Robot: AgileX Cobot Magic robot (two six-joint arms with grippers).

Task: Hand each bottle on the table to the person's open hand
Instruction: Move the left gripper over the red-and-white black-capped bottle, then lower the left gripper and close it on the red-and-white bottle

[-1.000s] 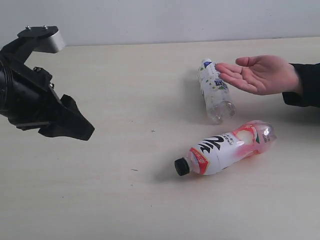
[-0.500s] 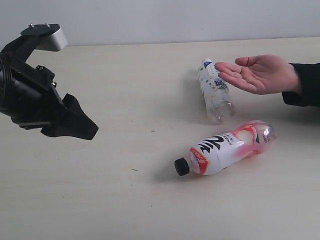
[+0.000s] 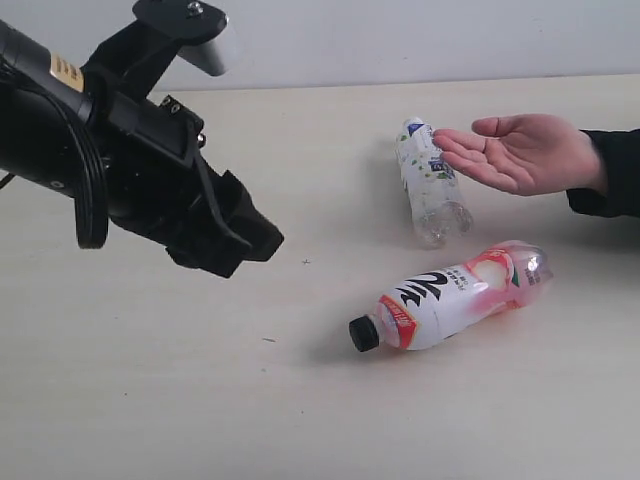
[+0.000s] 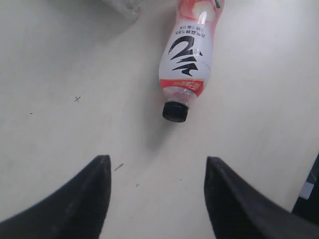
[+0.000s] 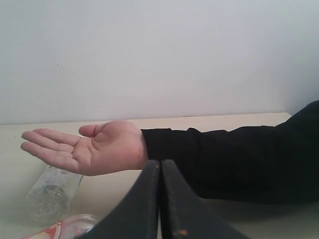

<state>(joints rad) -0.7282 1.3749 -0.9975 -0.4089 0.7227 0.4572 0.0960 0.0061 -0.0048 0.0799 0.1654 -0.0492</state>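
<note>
Two bottles lie on the table (image 3: 150,400). The pink-red bottle (image 3: 450,295) with a black cap (image 3: 364,333) lies nearer the front; the left wrist view shows this pink-red bottle (image 4: 189,55) cap-first, ahead of the fingers. The clear silver-green-labelled bottle (image 3: 430,190) lies behind it, its white cap beside the person's open hand (image 3: 520,150), held palm up. My left gripper (image 3: 255,245) hangs open and empty, left of the bottles. In its own view the left gripper (image 4: 155,162) has a wide gap. My right gripper (image 5: 159,164) is shut and empty, below the open hand (image 5: 89,147). The two bottles are partly in its view.
The person's black sleeve (image 3: 610,170) reaches in from the right edge. A pale wall (image 3: 400,40) runs behind the table's far edge. Tiny dark specks (image 3: 306,262) mark the surface between my left gripper and the bottles.
My left arm has swung right and up, closing much of the gap toward the pink-red bottle. The hand and both bottles have stayed put.
</note>
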